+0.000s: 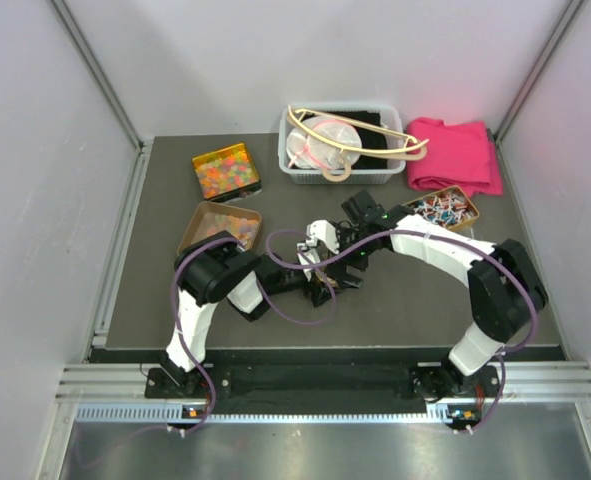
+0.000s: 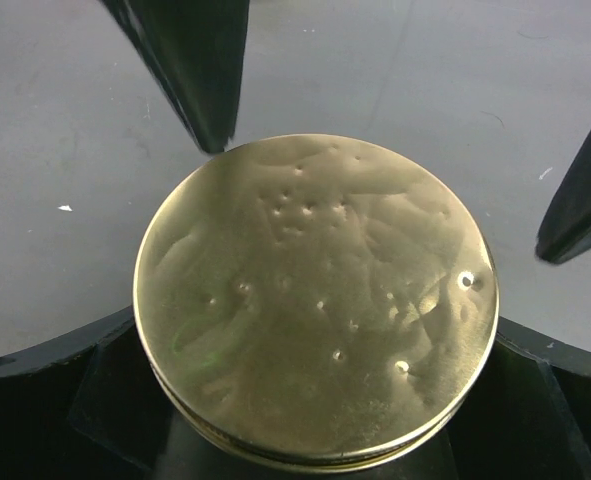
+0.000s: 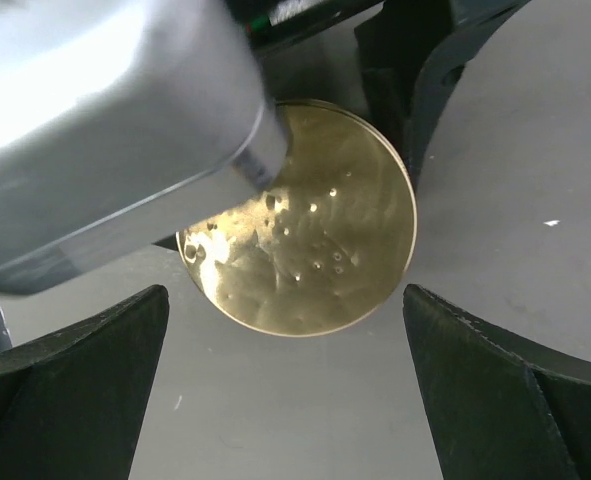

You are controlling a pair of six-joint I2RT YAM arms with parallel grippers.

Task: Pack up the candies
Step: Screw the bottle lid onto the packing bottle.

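Observation:
The candies fill a square gold tin at the back left, and more candies lie in a second tin nearer the arms. Both grippers meet at the table's middle over a round gold tin. My left gripper is open. Its fingers stand on either side of the round tin, which fills the gap between them. My right gripper faces it, open and holding nothing. Its fingertips flank the near rim of the round tin.
A clear basket with wooden hangers stands at the back. A folded pink cloth lies to its right. A tin of wrapped sweets sits close to the right arm. The left arm's silver body hangs over the round tin.

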